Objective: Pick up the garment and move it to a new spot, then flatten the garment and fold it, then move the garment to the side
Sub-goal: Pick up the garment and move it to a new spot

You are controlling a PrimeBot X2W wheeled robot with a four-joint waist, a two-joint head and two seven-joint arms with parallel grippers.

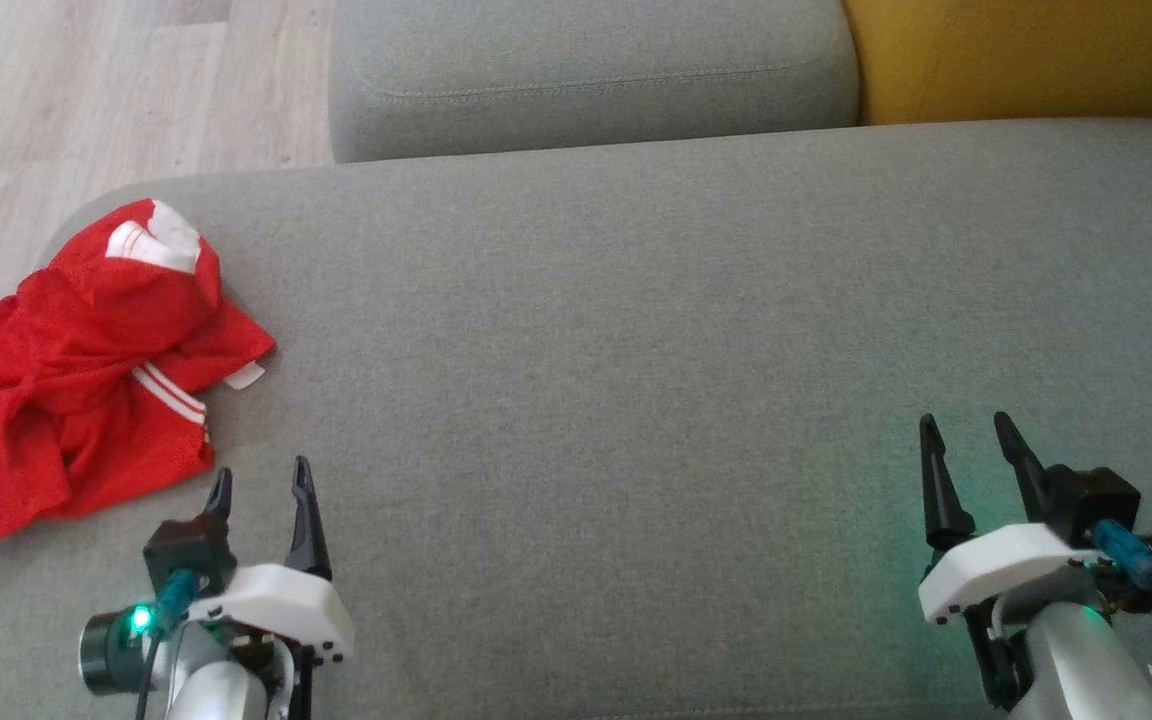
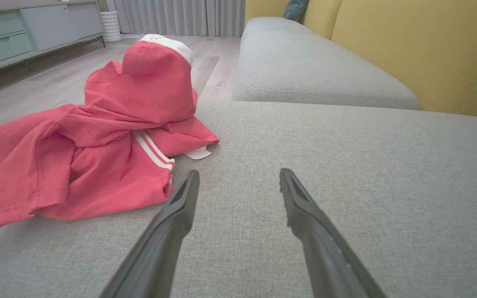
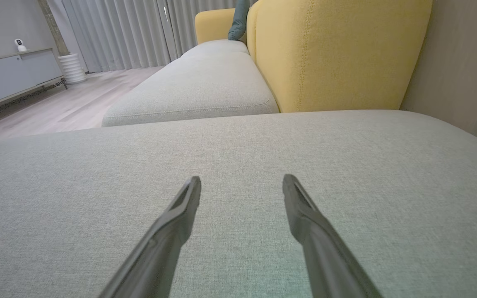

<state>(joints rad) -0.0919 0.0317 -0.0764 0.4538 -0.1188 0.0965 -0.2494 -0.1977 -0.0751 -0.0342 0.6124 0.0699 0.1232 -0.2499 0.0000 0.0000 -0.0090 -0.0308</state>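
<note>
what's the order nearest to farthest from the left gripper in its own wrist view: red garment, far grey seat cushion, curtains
From the left gripper:
1. red garment: just ahead, on that view's left, close by one fingertip.
2. far grey seat cushion: further ahead, towards the upper right.
3. curtains: at the back of the room, top of the view.

Illumination is soft, even and diffuse; shadows are faint. A green indicator glow tints the seat cushion [image 1: 586, 400] beside the right gripper [image 1: 964, 422]. Wrist views bend straight lines near the edges; the fingers [image 3: 155, 256] blur close to the lens.
</note>
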